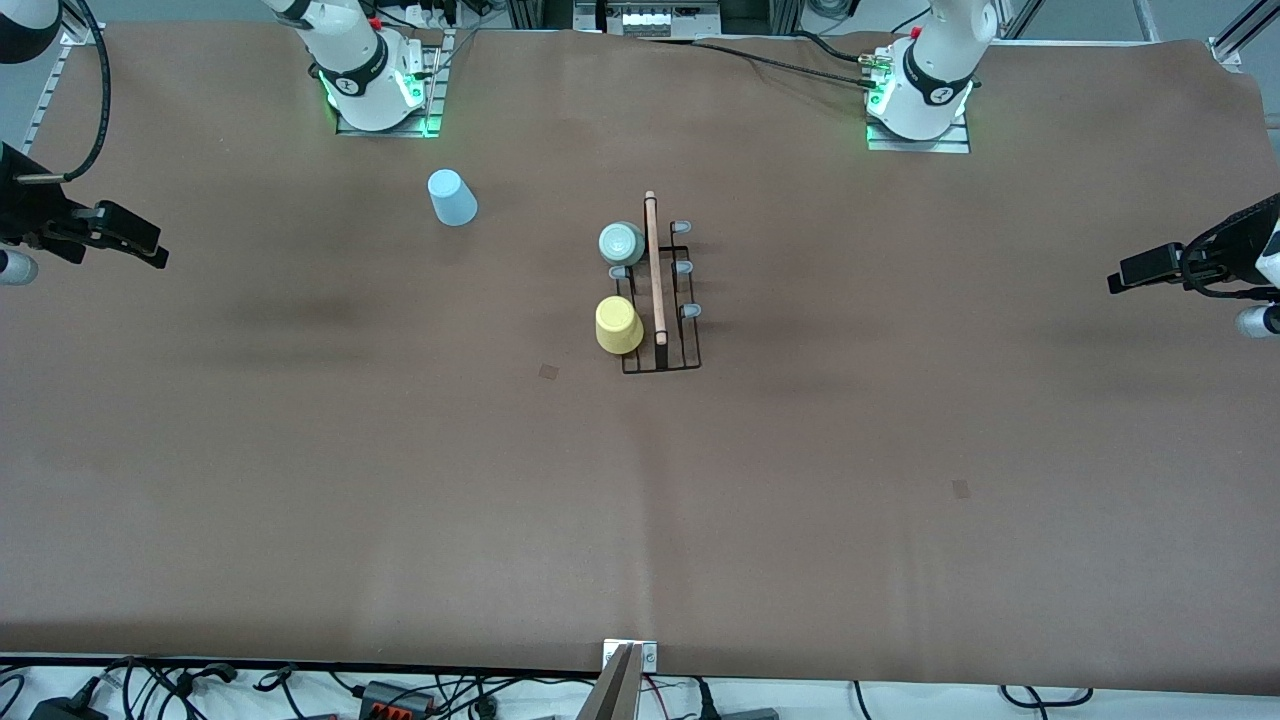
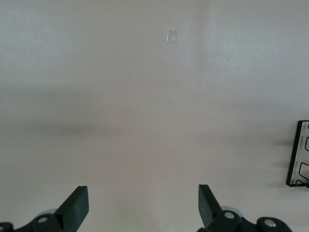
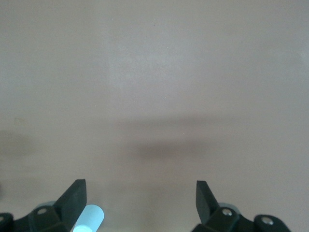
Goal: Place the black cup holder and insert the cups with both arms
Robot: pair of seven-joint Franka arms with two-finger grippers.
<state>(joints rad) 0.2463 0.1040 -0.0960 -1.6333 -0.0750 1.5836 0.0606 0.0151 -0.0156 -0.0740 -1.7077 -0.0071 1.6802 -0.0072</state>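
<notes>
Yellow cup (image 1: 619,325) on black cup holder (image 1: 660,330), well apart from both spread-fingered hands: left hand (image 2: 143,205), right hand (image 3: 141,203).

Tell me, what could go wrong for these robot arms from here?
1. The blue cup stands on the table away from the rack; upside down like that, it might tip when gripped.
2. The green cup and yellow cup already sit on the rack, so a careless approach could knock them off.
3. The left tool and right tool wait open at the table's ends, so each must travel some way.
</notes>
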